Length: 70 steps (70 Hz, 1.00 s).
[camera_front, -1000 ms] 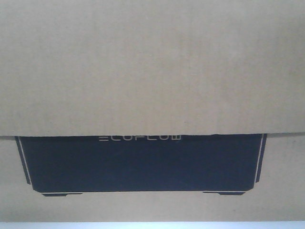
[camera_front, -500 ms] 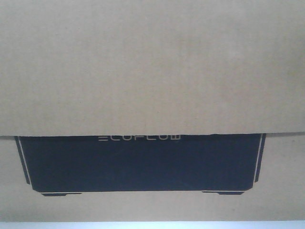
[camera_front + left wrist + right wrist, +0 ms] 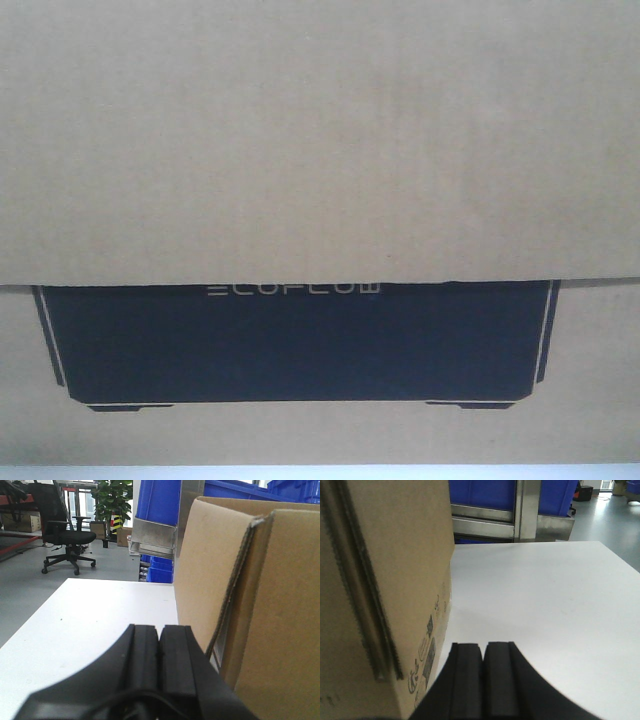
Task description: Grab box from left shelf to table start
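Closed claws flank the box on either side.

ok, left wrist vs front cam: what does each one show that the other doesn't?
Left wrist only: the shut left gripper, white table, metal shelf rail, blue bins, an office chair and a plant.
Front cam only: the black panel with ECOFLOW lettering.
Both: the cardboard box.

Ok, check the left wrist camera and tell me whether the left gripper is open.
No. In the left wrist view the left gripper has its two black pads pressed together with nothing between them, beside the box.
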Each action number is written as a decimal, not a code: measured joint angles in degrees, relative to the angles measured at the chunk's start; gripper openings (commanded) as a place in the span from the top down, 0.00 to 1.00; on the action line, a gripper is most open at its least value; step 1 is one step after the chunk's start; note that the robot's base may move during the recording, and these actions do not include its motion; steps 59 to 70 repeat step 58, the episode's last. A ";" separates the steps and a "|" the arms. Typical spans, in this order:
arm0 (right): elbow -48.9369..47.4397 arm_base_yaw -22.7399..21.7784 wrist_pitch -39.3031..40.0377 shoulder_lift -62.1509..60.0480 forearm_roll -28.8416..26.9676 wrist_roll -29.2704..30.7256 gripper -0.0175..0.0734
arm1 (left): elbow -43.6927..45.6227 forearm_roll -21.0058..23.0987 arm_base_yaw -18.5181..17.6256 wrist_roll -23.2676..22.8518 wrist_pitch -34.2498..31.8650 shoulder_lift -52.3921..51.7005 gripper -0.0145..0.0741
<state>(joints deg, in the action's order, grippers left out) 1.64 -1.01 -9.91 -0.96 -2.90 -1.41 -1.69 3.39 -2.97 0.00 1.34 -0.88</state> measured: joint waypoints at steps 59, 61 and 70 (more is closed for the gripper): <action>0.00 0.00 1.12 0.00 0.00 0.00 0.74 | 0.00 0.00 0.00 0.00 0.00 0.00 0.94; 0.00 0.00 1.12 0.00 0.00 0.00 0.74 | 0.00 0.00 0.00 0.00 0.00 0.00 0.94; 0.00 0.00 1.12 0.00 0.00 0.00 0.74 | 0.00 0.00 0.00 0.00 0.00 0.00 0.94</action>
